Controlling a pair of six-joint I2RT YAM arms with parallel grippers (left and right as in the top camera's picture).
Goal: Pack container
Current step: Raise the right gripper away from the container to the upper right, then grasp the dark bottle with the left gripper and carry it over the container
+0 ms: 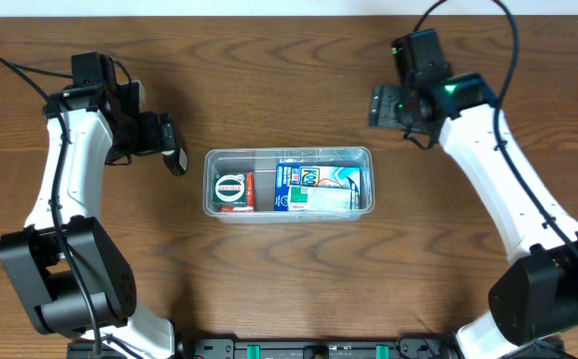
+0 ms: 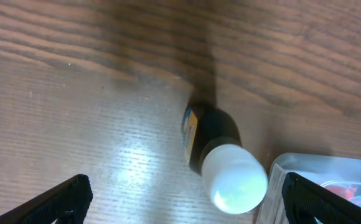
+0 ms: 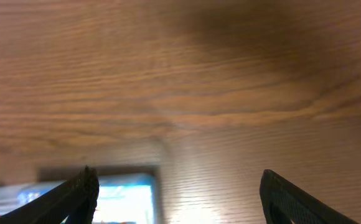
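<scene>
Sitting mid-table (image 1: 289, 289), long side running left to right: the container (image 1: 269, 152), clear, shallow and rounded at the corners. Packed inside at the left end, a square item (image 1: 231, 189) with a green-and-white label, something red just beside it. Filling the rest, blue-and-white packets (image 1: 314, 187) lying flat.

Hovering off the container's left end: the left gripper (image 2: 185, 186), fingers spread wide apart and gripping nothing. Standing on the wood ahead of those fingers, a small dark bottle (image 2: 213, 140) with a white cap (image 2: 233, 180) and a yellowish label edge. Cap pointing up, the container's near corner close to it; seen from overhead, a narrow strip of table between the two.

Hanging past the container's far right corner: the right gripper (image 3: 177, 180), likewise spread wide and holding nothing. Mostly bare wood grain below it in the right wrist view, plus a blurred patch of blue packet at the lower left, beside the left finger. Well apart from each other, the two arms, one at either end of the container.
</scene>
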